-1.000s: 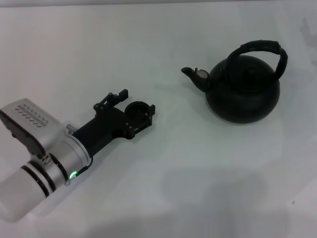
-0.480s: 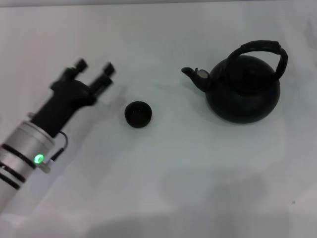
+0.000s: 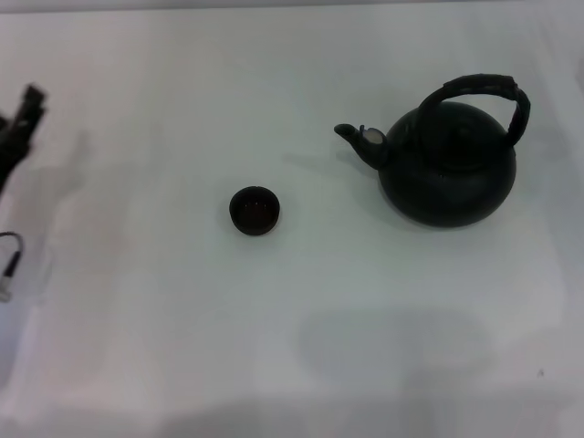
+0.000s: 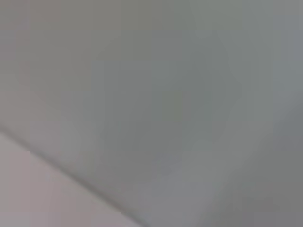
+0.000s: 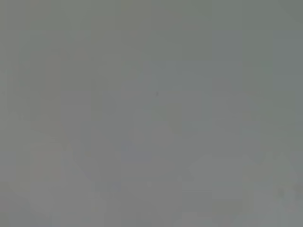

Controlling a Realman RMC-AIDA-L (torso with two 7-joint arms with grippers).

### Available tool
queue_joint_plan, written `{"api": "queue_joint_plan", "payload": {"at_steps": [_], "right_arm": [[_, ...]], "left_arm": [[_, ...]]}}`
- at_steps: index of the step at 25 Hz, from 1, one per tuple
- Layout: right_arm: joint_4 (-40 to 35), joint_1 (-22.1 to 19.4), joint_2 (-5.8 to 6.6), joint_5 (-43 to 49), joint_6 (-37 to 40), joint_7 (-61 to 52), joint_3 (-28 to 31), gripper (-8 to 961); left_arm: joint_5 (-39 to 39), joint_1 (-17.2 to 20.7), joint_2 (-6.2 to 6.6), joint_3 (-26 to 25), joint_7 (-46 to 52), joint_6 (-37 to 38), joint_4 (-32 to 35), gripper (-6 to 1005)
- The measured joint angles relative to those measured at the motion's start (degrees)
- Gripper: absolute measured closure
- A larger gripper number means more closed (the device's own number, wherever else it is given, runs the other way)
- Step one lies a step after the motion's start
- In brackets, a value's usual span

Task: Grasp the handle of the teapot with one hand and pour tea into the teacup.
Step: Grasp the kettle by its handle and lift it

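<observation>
Well right of the left gripper [image 3: 20,128], its opening unreadable at frame edge, teacup [image 3: 255,210] sits on counter [image 3: 301,328]; teapot [image 3: 447,169] beyond.

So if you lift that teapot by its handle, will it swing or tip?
Probably some swing: the handle arches high over the round teapot. The body looks bulky, so likely heavy. The handle's wrapped surface should resist slipping.

The tiny round dark handleless teacup [image 3: 255,210] is set mid-bench; the large round matte-black teapot [image 3: 447,164] is placed toward the right edge, well apart.
</observation>
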State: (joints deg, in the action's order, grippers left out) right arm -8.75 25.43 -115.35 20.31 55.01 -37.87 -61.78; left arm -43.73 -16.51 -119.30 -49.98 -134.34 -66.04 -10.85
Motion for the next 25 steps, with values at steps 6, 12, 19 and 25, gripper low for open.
{"api": "queue_joint_plan", "payload": {"at_steps": [6,12,19,25], "right_arm": [[-1.81,-3.15,0.36,0.30,2.66,-4.17,-7.12,189],[-19.64,-8.43,4.54,11.30,-4.52,-18.09,-17.15,189],[-52.89,-16.07,9.53,54.27,-13.43,-62.35,-13.19,188],[-64.86,-14.62,6.71,87.62,9.33,-87.23,3.47,188]], "left_arm": [[-5.81,-0.07,0.60,-0.03,0.73,-0.12,3.60,152],[-7.91,-1.59,0.73,0.02,0.29,1.46,8.40,153],[-8.89,-2.77,0.55,-0.09,0.29,5.32,8.85,153],[-12.90,-1.87,0.21,-0.20,0.28,5.37,6.72,152]]}}
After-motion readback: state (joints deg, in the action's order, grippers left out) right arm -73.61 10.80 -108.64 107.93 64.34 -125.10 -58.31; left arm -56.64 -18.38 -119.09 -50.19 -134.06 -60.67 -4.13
